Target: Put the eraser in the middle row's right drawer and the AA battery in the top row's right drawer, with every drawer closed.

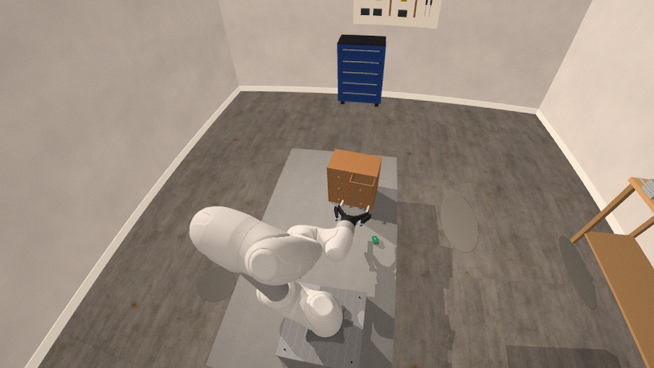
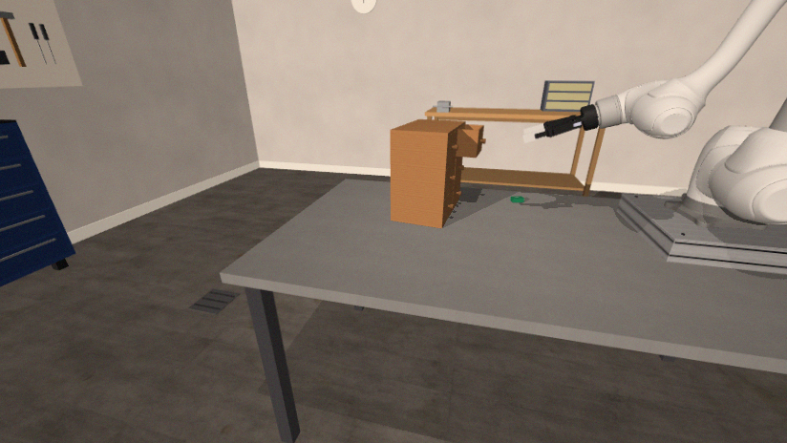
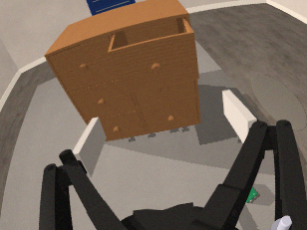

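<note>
The small brown chest (image 1: 354, 160) (image 2: 418, 176) (image 3: 100, 76) stands upright on the grey table. Its top-row right drawer (image 2: 472, 144) (image 3: 171, 59) is pulled partly out; the other drawers look pushed in. My gripper (image 1: 354, 205) (image 2: 528, 135) (image 3: 161, 115) is open, with nothing between its fingers. It hangs in the air in front of the chest, clear of the open drawer, with its fingers pointing toward the fronts. I cannot make out the eraser or the AA battery; the open drawer's contents are too small or hidden to tell.
A small green object (image 1: 375, 239) (image 2: 517, 199) (image 3: 251, 195) lies on the table (image 1: 293, 182) (image 2: 341, 247) in front of the chest, toward its right side. The arm's metal base plate (image 1: 293, 340) is at the other end. A blue cabinet (image 1: 360, 77) and a wooden bench stand away from the table.
</note>
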You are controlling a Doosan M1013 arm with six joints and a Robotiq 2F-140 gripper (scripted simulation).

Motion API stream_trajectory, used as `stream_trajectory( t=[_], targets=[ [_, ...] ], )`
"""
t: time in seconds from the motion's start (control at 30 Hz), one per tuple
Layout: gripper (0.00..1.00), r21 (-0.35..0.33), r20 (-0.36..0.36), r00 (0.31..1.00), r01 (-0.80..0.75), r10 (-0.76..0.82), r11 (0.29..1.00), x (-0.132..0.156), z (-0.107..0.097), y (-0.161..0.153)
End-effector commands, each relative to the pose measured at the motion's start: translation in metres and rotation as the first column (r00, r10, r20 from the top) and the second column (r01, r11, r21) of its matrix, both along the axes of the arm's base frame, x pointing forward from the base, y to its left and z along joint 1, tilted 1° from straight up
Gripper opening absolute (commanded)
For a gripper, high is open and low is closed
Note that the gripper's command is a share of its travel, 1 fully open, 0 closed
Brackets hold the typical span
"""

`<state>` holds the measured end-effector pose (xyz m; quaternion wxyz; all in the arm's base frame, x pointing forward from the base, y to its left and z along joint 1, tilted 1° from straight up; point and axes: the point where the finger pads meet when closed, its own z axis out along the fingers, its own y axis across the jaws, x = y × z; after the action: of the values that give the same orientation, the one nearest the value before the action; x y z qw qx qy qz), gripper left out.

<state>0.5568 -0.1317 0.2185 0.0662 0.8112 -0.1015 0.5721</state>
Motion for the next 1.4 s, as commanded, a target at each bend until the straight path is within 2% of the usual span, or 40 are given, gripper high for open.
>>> stream_trajectory(
  t=[0.0, 0.97, 1.37],
  targets=[
    [0.0, 0.0, 0.0, 1.0, 0.0, 0.0, 1.0, 0.0, 0.0, 0.0],
    [0.0, 0.0, 0.0, 1.0, 0.0, 0.0, 1.0, 0.008, -0.002, -0.002],
    [0.0, 0.0, 0.0, 1.0, 0.0, 0.0, 1.0, 0.043, -0.013, -0.011]
  ],
)
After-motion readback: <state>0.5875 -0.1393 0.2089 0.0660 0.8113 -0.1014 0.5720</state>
